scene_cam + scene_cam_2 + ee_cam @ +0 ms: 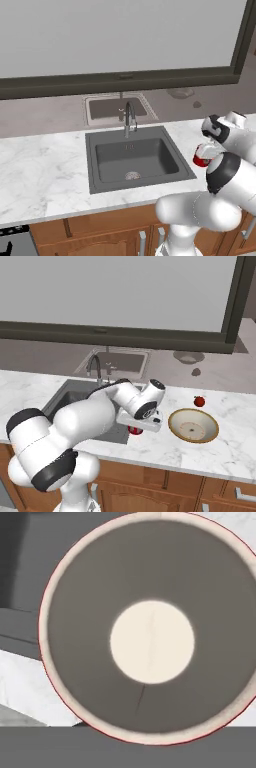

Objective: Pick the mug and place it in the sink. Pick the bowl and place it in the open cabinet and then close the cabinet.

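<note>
We had the gripper [137, 426] down over the mug [202, 156], which stood on the marble counter [45, 170] just beside the right edge of the sink [135, 157]. From the left base view we saw the mug's red wall under the hand; from the right base view only a sliver of red showed below it. The hand view looked straight down into the mug [150, 632]: a pale rim, dark inner wall and cream floor. The fingers themselves were hidden there, but the jaws stood wide open, about the mug's width apart, and we judged them set around the mug's body, both fingers outside it, though we could not see the contact itself.

We took the mug for a small, stiff, light thing, glazed and so rather slick. A grip across the whole body suited it; the handle we could not make out, and we would not have relied on it. Held across its full width, it could still slip if moved sharply, and we judged it brittle enough to want a gentle setting-down in the basin.

The bowl [193, 426] lay to the right on the counter, well apart from the mug, with a small red fruit [199, 401] near its far rim.
</note>
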Available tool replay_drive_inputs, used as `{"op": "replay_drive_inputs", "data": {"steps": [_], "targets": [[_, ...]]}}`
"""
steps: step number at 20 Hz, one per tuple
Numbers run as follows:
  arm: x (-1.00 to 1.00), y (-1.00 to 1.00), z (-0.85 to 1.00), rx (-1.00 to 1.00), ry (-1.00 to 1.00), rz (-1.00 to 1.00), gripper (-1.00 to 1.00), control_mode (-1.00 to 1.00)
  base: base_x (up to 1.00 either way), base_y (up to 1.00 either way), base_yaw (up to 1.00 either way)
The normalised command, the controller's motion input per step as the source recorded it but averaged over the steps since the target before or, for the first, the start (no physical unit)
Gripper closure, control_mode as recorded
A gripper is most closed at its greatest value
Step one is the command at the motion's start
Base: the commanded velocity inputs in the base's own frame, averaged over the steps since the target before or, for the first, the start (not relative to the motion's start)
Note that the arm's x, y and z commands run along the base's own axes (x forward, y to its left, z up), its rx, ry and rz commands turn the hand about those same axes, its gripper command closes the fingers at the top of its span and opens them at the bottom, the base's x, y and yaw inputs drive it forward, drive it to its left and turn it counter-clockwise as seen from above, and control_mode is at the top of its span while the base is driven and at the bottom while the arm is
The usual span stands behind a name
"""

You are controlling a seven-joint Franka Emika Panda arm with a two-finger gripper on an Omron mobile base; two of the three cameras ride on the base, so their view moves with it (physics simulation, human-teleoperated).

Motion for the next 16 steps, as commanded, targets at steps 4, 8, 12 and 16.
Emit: {"op": "replay_drive_inputs", "data": {"steps": [4, 8, 12, 16], "targets": [[-0.13, 0.29, 1.00, 0.00, 0.35, 0.00, 1.00, -1.00, 0.00, 0.00, 0.00], [0.00, 0.44, 0.70, -0.04, 0.42, 0.00, 1.00, -1.00, 0.00, 0.00, 0.00], [-0.04, 0.41, 0.02, -0.02, 0.13, 0.07, 1.00, -1.00, 0.00, 0.00, 0.00], [-0.11, 0.07, 0.00, 0.08, 0.00, 0.20, 1.00, -1.00, 0.00, 0.00, 0.00]]}}
